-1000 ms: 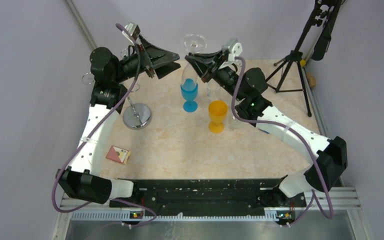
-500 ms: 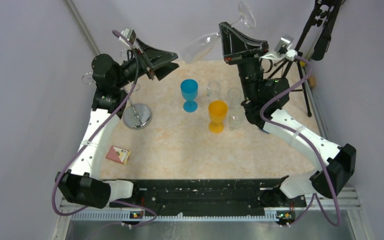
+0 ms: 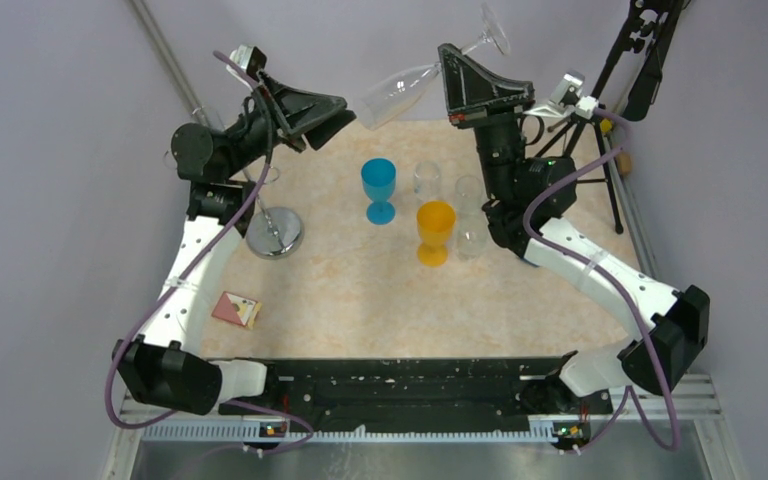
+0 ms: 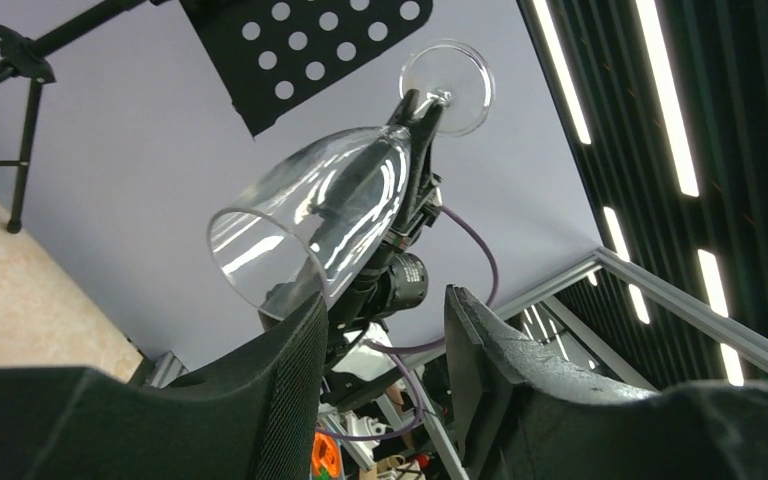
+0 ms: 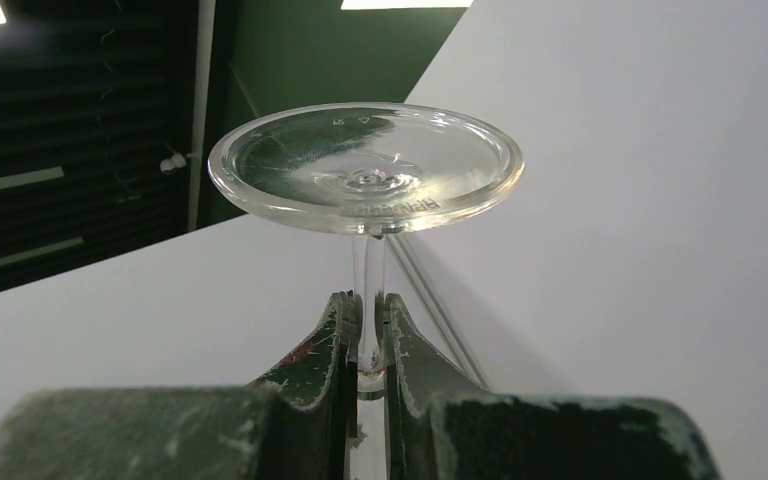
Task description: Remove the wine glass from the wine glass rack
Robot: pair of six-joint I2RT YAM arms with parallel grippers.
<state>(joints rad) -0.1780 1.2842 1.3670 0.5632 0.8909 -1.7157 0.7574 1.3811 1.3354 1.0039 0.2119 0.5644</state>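
The wine glass [image 3: 401, 90] is clear, with a long bowl, a thin stem and a round flat foot. It hangs tilted in the air over the far edge of the worktop [image 3: 360, 290], mouth facing down and left, well apart from the wine glass rack [image 3: 274, 232]. The right claw [image 5: 368, 325] is clamped on its stem just below the foot. The left claw [image 4: 385, 310] is partly open with nothing between its fingers, near the glass's mouth. A blue goblet [image 3: 379, 185], an orange goblet [image 3: 436, 228] and three small clear glasses [image 3: 427, 180] stand upright mid-worktop; whether they hold anything cannot be told.
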